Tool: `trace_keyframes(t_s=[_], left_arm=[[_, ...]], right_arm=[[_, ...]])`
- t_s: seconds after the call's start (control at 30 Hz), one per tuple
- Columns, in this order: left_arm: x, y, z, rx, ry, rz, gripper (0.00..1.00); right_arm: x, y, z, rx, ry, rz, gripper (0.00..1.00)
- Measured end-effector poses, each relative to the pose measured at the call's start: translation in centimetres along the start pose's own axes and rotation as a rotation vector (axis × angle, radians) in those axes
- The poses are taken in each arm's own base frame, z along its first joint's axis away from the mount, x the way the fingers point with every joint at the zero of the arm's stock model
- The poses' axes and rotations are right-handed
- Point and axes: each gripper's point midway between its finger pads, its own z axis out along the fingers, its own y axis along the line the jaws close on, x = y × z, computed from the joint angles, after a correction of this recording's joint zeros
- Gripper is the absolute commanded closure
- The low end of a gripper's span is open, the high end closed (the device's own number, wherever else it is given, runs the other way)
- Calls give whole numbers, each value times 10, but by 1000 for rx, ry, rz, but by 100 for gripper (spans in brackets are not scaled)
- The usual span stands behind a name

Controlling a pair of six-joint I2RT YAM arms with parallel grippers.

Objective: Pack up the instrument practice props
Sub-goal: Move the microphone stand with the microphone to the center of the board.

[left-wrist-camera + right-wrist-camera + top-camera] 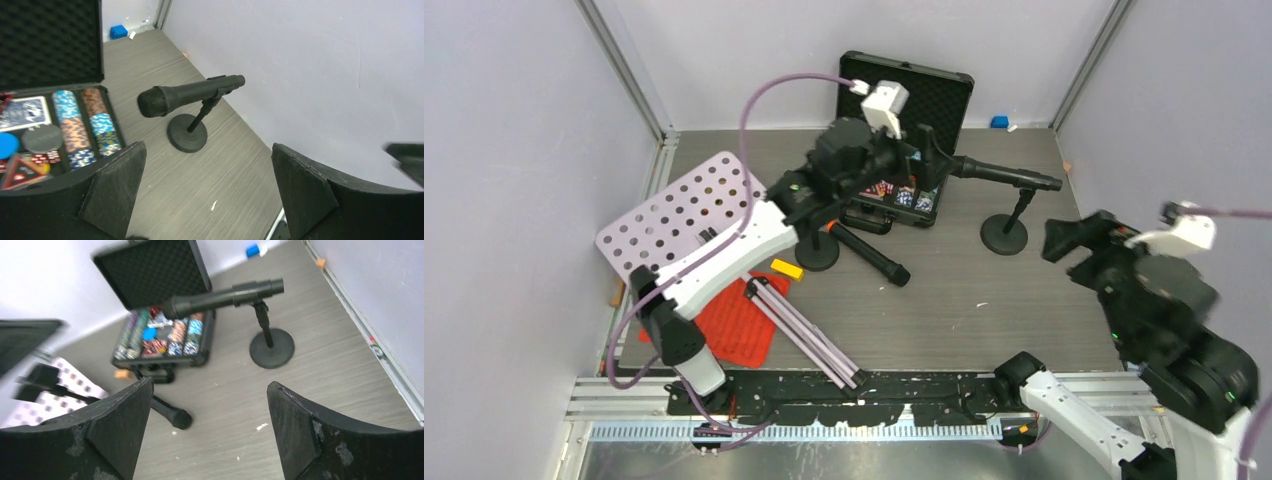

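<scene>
One black microphone (1009, 176) sits level on its round-based pole (1004, 235) at the centre right; it also shows in the left wrist view (190, 92) and the right wrist view (220, 297). The second microphone (871, 257) tilts down to the table from its base (817, 250). The white hole-punched rack (679, 205) lies at the left, with its silver tripod legs (809, 335) and the red pages (739, 320) in front. My left gripper (934, 152) (207, 146) is open and empty above the case, facing the first microphone. My right gripper (1056, 240) (210, 382) is open and empty, to the right of that pole.
An open black case of poker chips (919, 95) stands at the back centre. A yellow block (786, 268) lies by the rack. A blue block (999, 122) lies at the back wall. Grey walls close in the left, back and right sides.
</scene>
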Motion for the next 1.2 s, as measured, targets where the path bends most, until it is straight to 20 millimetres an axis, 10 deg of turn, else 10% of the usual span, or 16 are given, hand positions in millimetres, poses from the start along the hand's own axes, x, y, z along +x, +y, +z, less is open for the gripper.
trace_keyframes(t_s=[0.37,0.6,1.2], left_arm=[[101,-43,98,-250,0,-201,0],[152,-25,134,-322,0,-303,0],[319,-30,202,6,11,283,0]], right_arm=[[-49,-18,-50,-62,-149,153,13],[-57,-28,-66,-77,-186,220,14],[-59,-47,-83,-70,-216,230,15]])
